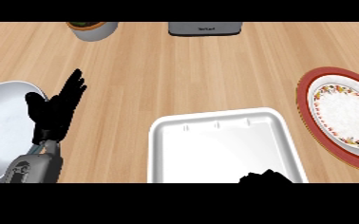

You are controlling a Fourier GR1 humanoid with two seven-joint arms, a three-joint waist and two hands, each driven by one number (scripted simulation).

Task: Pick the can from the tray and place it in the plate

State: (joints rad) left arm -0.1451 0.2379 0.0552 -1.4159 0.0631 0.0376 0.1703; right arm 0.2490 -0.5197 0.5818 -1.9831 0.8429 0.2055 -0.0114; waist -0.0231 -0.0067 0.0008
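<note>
A white tray (224, 123) lies in the lower middle of the wooden counter, and no can shows on it. A round plate (308, 105) with a red rim and a patterned white centre sits at the right edge, partly cut off. Only a small black part of my right hand (266, 177) shows, at the bottom edge over the tray's near side. What it holds, if anything, is hidden. My left hand (54, 109) rests open at the left with its fingers pointing up, away from the tray.
A silver round dish (13, 118) lies at the left edge, partly behind my left hand. At the back stand a grey pot with a plant (92, 28) and a grey appliance (204, 28). Bare wood lies between the tray and the plate.
</note>
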